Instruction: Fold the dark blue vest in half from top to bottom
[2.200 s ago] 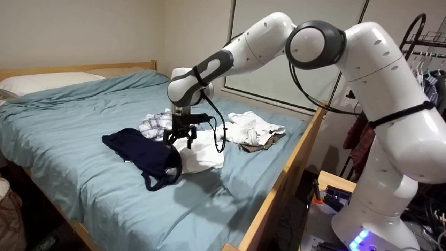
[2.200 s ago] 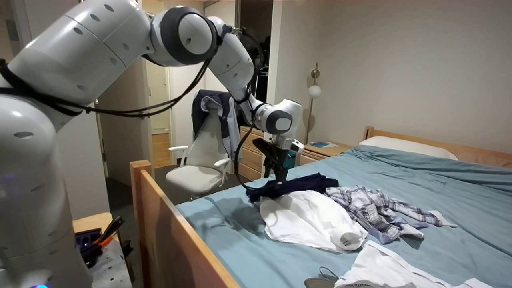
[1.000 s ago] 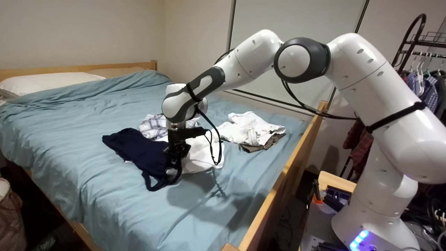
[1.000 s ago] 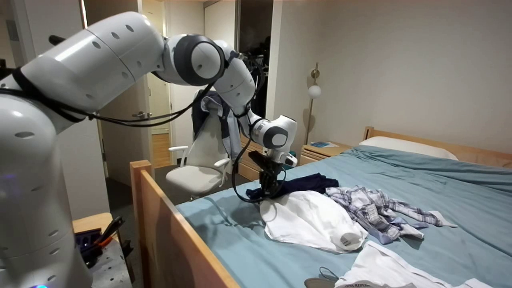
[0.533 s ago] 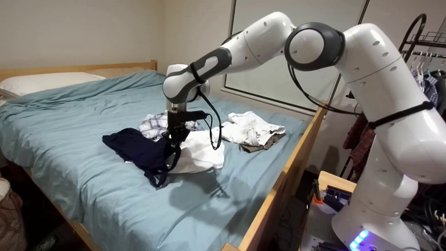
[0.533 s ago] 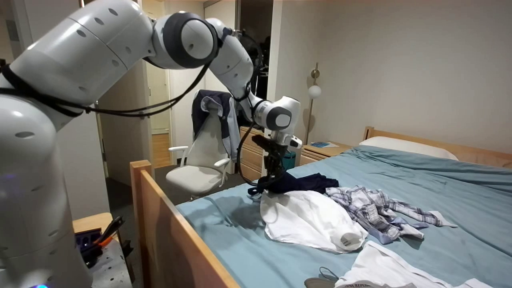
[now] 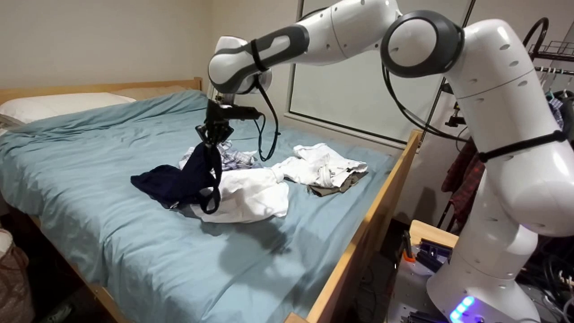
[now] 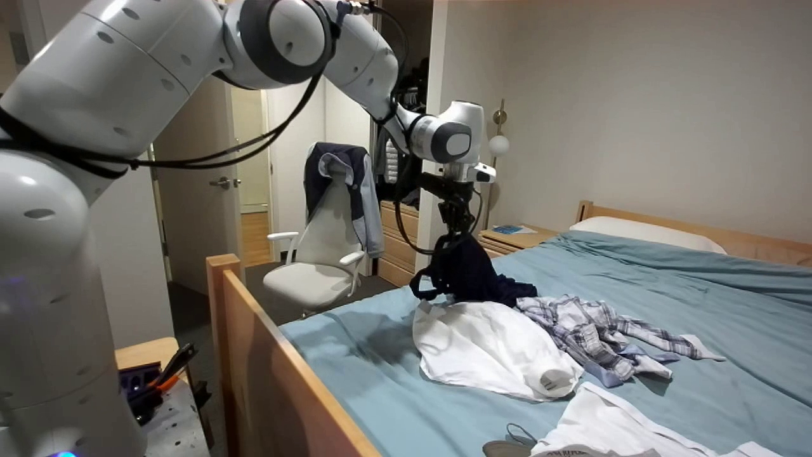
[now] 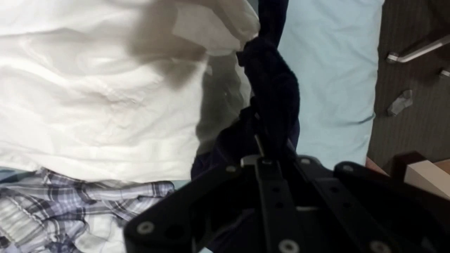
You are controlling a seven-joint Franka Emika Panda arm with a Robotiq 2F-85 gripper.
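Note:
The dark blue vest [image 7: 179, 181] is partly lifted off the bed in both exterior views. Its strap end hangs in the air below my gripper [image 7: 210, 141], while the far end still lies on the blue bedding. My gripper is shut on a gathered bit of the vest near the armholes. In an exterior view the vest [image 8: 472, 273] rises like a tent to the gripper [image 8: 458, 233], straps dangling toward the footboard side. Seen from the wrist, dark cloth of the vest [image 9: 272, 84] runs out beyond the closed gripper [image 9: 277, 154]; the fingertips are dark and partly hidden by it.
A white garment [image 7: 255, 197] lies beside and partly under the raised straps. Behind it is the blue-white plaid cloth [image 8: 590, 330]. More white clothing [image 7: 323, 163] rests on a brown item [image 7: 332, 187]. The wooden footboard [image 7: 363, 242] stands between arm base and bed.
The open gripper came down onto the vest's strap end, closed on it, and rose well above the bed. The strap end has come up with it; the other end stayed down.

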